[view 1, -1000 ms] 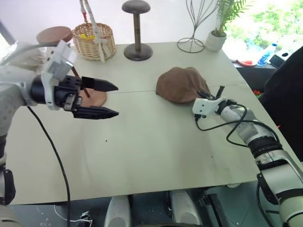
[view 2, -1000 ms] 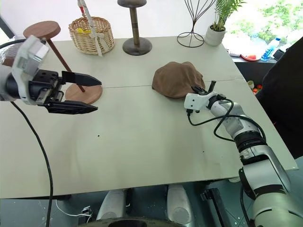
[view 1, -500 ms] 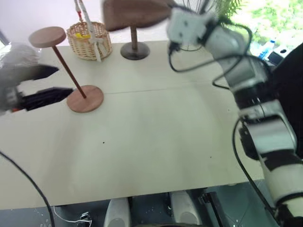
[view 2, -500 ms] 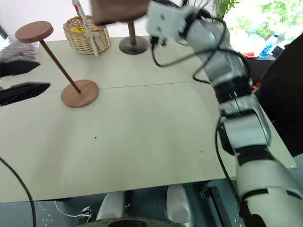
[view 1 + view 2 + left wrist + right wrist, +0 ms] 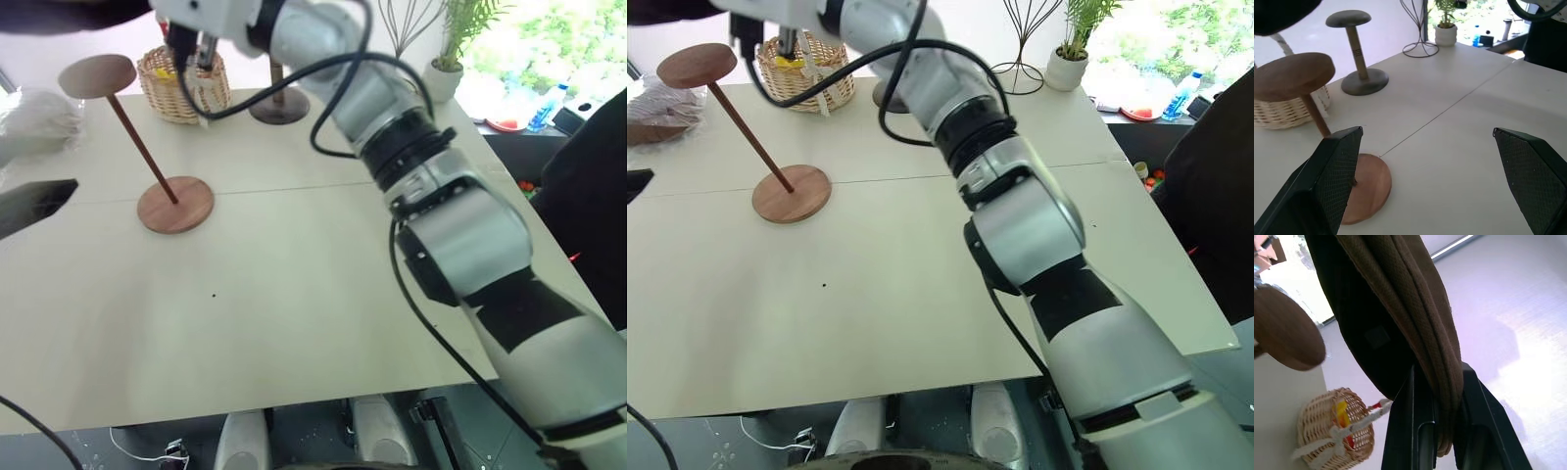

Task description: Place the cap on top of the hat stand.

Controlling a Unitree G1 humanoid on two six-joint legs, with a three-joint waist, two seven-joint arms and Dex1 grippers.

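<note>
Two black fingers [image 5: 1474,431] of the right pincer [image 5: 1442,435] were clamped on the brim edge of the cap [image 5: 1400,318], which hung soft and limp, high above the counter [image 5: 294,294] near the disc of the hat stand [image 5: 97,75]. Such light fabric probably droops and swings, so an edge hold suits draping. The left pincer [image 5: 1435,181] stood wide, empty, high above the counter, left of the stand.

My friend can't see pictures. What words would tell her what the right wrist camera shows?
The right gripper is shut on the edge of the cap, brown fabric hanging folded between its two black fingers. Beyond it are the hat stand's round wooden disc top and a wicker basket on the table.
</note>
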